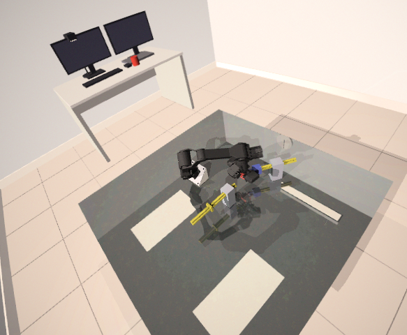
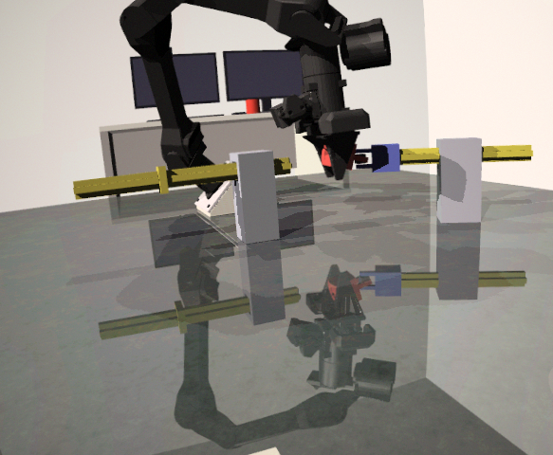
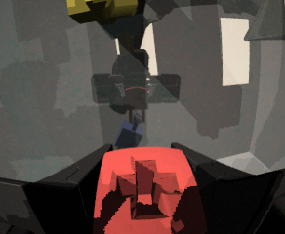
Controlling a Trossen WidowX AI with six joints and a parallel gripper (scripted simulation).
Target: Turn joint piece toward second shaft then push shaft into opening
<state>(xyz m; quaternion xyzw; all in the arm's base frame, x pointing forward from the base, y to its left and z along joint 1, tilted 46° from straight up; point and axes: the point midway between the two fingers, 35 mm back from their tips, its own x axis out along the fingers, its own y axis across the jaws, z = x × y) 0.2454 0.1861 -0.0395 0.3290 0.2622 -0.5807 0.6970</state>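
My gripper (image 1: 246, 176) (image 2: 335, 171) (image 3: 142, 149) is shut on the red joint piece (image 1: 242, 176) (image 2: 325, 156) (image 3: 164, 155). Its cross-shaped opening shows between the fingers in the wrist view; its exact line to the second shaft I cannot tell. A blue fork (image 1: 257, 169) (image 2: 393, 157) carries the joint on the first yellow shaft (image 1: 290, 160) (image 2: 506, 153), fixed in a grey block (image 1: 276, 169) (image 2: 462, 208). The second yellow shaft (image 1: 197, 218) (image 2: 202, 173) (image 3: 101, 6) runs through another grey block (image 1: 228, 196) (image 2: 259, 206). Its end is apart from the joint piece.
The second shaft has a yellow collar (image 1: 209, 206) (image 2: 162, 179) on its outer side of the block. The arm's white base (image 1: 200, 175) (image 2: 217, 201) stands behind. The glossy table top (image 1: 174, 281) (image 2: 119, 391) mirrors arm, shafts and blocks. A desk (image 1: 123, 81) with two monitors stands beyond.
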